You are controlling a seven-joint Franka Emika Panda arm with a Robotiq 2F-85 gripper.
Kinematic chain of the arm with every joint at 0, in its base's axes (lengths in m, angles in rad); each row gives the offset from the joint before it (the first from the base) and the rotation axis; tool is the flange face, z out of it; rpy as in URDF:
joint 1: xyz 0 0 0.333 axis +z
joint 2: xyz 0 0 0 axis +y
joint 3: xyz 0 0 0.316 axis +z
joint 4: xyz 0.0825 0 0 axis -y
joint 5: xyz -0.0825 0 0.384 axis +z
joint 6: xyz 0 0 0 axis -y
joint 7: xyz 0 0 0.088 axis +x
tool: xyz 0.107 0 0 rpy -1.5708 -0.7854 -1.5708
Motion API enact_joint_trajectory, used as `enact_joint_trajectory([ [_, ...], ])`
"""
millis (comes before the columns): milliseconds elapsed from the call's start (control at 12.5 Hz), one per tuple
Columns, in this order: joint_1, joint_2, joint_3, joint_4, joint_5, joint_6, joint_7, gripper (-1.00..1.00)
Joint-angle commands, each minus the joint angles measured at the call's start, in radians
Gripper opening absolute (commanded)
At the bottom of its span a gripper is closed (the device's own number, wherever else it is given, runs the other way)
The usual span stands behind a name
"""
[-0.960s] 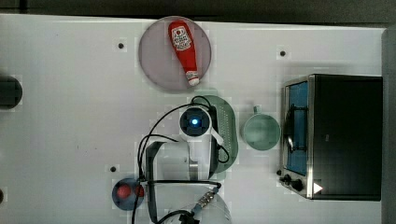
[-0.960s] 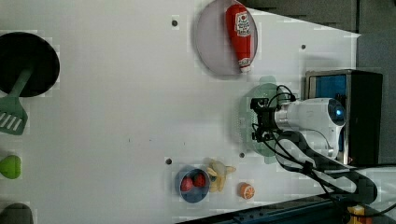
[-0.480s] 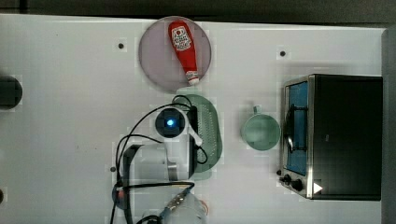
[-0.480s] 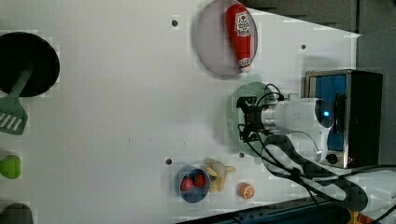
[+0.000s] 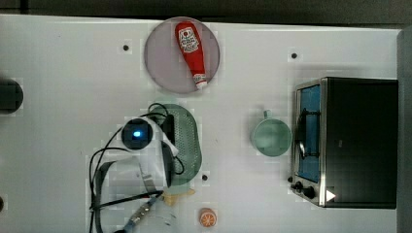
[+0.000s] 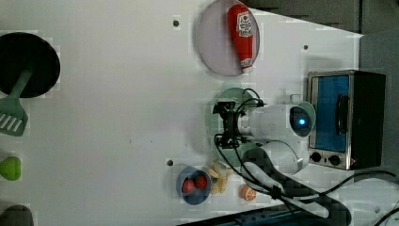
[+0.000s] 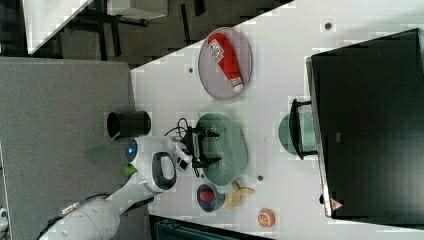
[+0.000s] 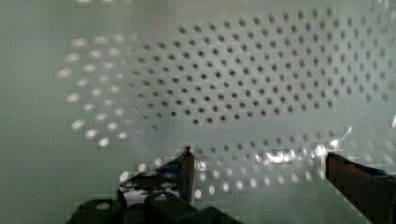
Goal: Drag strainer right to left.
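Risk here lies mostly in the contact, judged from how things sit. Going left to right in the top view: the arm's wrist covers the left part of the strainer (image 5: 188,141), and the end effector (image 8: 259,161) sits down inside its bowl with the fingers spread apart, one finger (image 8: 187,168) and the other both close to the perforated wall, clamped on nothing. The strainer lies mid-tabletop (image 5: 73,73), just below the plate (image 5: 160,63) with the ketchup bottle (image 5: 190,51), and well left of the green mug (image 5: 271,137) and the toaster oven (image 5: 347,141). With only a push from inside, the light bowl could tip, ride up or slip off the fingers. If it swings toward the top view's bottom, it could knock the banana (image 5: 176,195) near its rim.
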Motion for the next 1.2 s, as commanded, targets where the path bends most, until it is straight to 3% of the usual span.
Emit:
enact_joint_trajectory([
  [80,0.086,0.027,-0.011,0.061,0.02,-0.024,0.089,1.0],
  [640,0.208,0.102,-0.011,0.21,0.107,-0.092,0.107,1.0],
  [1200,0.302,0.167,-0.01,0.325,0.114,-0.116,0.247,1.0],
])
